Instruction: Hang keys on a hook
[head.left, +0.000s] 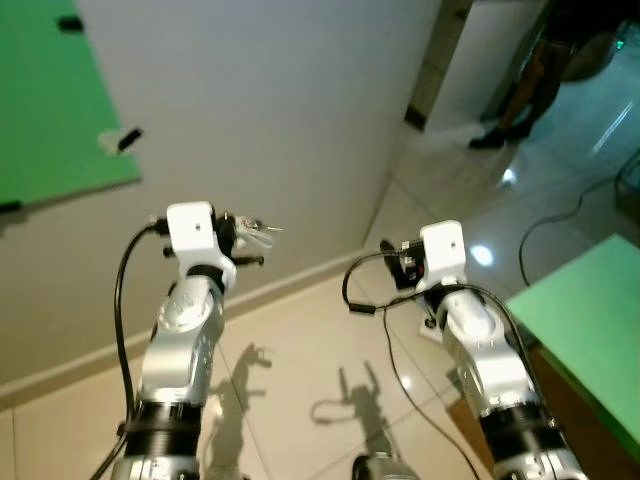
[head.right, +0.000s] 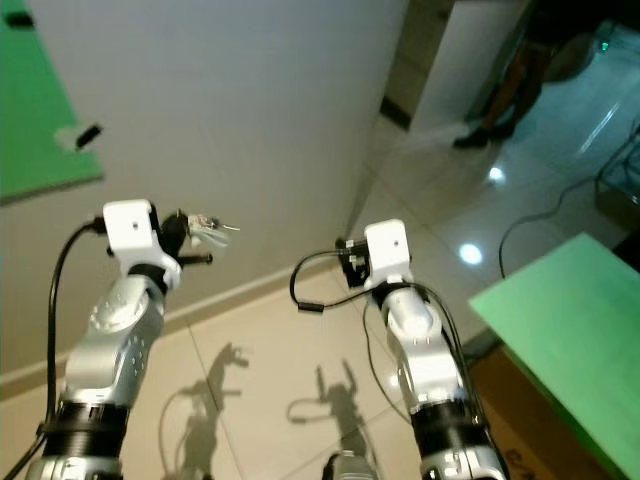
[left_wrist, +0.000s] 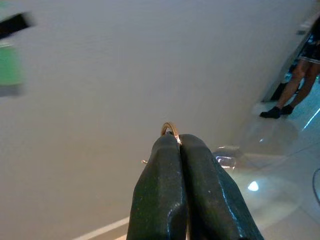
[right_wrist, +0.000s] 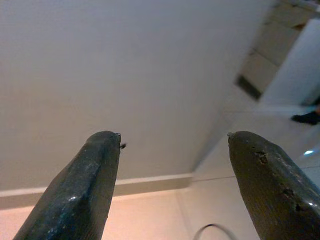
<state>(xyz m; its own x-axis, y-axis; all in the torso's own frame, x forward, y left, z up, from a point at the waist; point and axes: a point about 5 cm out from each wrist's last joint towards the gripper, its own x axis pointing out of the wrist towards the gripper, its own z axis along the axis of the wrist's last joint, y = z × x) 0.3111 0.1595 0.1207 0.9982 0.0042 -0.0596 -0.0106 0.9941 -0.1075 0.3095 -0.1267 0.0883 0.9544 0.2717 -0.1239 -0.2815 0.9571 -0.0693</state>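
My left gripper (head.left: 247, 243) is raised in front of the white wall and shut on a small bunch of silver keys (head.left: 260, 234). In the left wrist view its fingertips (left_wrist: 172, 145) are pressed together, and a brass key ring (left_wrist: 170, 128) pokes out just beyond them. A small black hook on a white base (head.left: 122, 141) sits at the edge of a green board (head.left: 50, 110) on the wall, up and to the left of the keys and well apart from them. My right gripper (right_wrist: 172, 142) is held up, open and empty, facing the wall.
The white wall (head.left: 260, 110) meets the tiled floor (head.left: 300, 370) at a skirting board. A green-topped table (head.left: 590, 330) stands close on my right. A person's legs (head.left: 520, 90) are at the far right in the hallway. A cable (head.left: 560, 215) lies on the floor.
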